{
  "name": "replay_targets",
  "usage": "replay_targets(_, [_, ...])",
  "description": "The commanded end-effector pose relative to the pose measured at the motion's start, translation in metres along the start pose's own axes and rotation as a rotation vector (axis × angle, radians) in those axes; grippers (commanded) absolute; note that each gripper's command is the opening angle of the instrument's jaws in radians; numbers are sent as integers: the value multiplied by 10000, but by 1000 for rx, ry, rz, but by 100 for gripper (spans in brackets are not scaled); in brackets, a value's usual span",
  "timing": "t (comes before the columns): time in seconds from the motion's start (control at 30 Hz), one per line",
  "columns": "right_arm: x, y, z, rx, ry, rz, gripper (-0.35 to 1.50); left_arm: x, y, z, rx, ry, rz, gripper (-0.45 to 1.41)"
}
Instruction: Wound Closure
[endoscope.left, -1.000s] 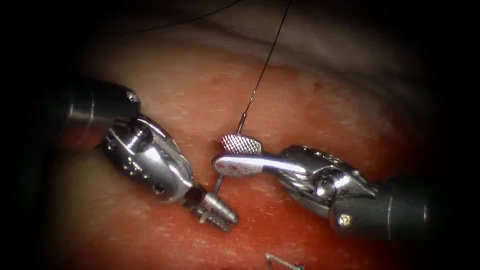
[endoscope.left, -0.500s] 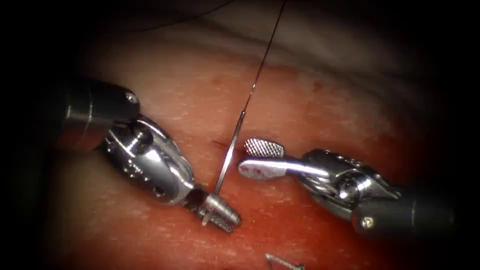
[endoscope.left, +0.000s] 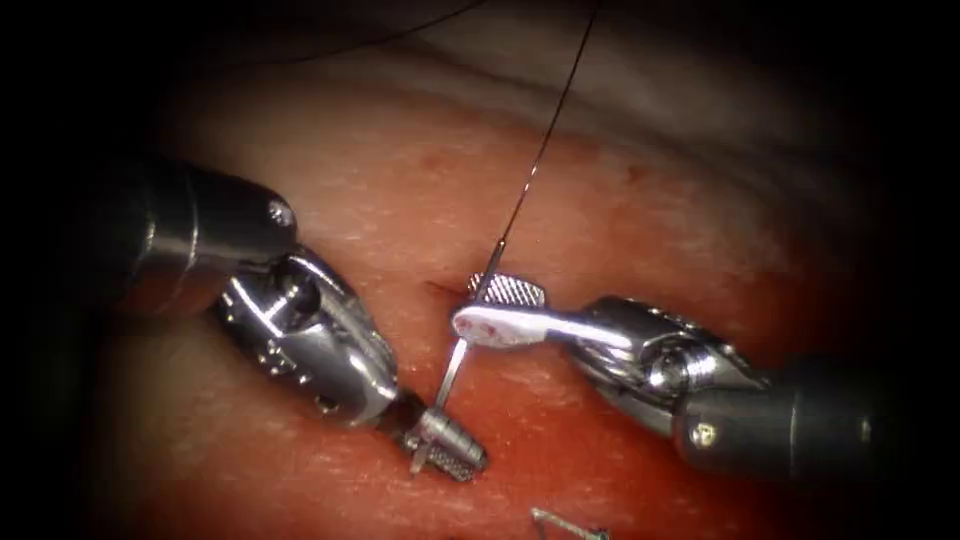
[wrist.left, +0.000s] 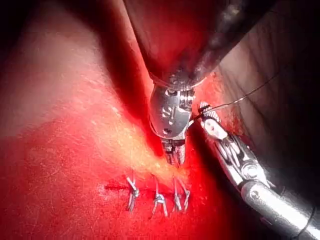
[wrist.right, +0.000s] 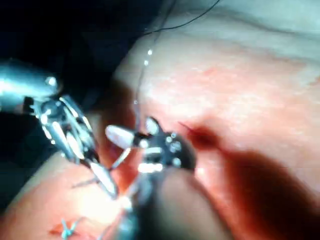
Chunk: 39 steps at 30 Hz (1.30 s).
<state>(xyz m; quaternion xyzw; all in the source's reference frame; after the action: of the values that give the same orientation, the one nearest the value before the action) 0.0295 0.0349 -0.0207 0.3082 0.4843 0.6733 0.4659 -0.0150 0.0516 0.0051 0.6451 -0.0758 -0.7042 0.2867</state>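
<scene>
My left tool (endoscope.left: 447, 452) is shut on the lower end of the curved needle (endoscope.left: 452, 370), just above the tissue (endoscope.left: 400, 180). The needle rises free of the tissue, up and to the right. Dark thread (endoscope.left: 545, 150) runs on from its upper end toward the far side. My right tool (endoscope.left: 480, 308) comes in from the right with its jaws open, one on each side of the needle's upper part. A short red cut (endoscope.left: 440, 288) lies just left of those jaws. The left wrist view shows the left tool (wrist.left: 175, 152) with the right tool (wrist.left: 212, 125) beside it.
A knotted stitch with cut thread ends (endoscope.left: 565, 522) sits at the near edge. Several tied stitches (wrist.left: 159, 200) line the closed part of the cut in the left wrist view. Red fluid (endoscope.left: 560, 430) wets the tissue around both tools.
The right tool backed away to the right, leaving the needle bare, then came back left to straddle its upper part. The left tool kept its hold and shifted slightly right and down.
</scene>
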Motion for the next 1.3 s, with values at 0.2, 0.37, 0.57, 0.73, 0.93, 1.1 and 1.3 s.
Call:
replay_targets(0.2, [-7,3,14,-20,-6,-5,44,-1,5,7,1,-1,-4,-35])
replay_targets(0.37, [-11,3,9,-57,-52,91,-35,-1,4,8,1,-2,-4,-35])
replay_targets(0.57, [-10,3,8,-62,-55,97,-35,-3,2,10,-23,-19,-154,39])
replay_targets(0.73, [-5,6,8,-60,-30,74,-35,2,-1,10,-3,-62,-507,78])
replay_targets(0.93, [12,3,12,-75,38,-97,-35,23,-3,4,-34,-26,-691,78])
replay_targets(1.1, [33,2,14,-108,79,-284,-35,40,-10,-5,-67,17,-749,78])
replay_targets(1.3, [56,3,8,-130,102,-409,-35,47,-14,-13,-69,27,-765,78])
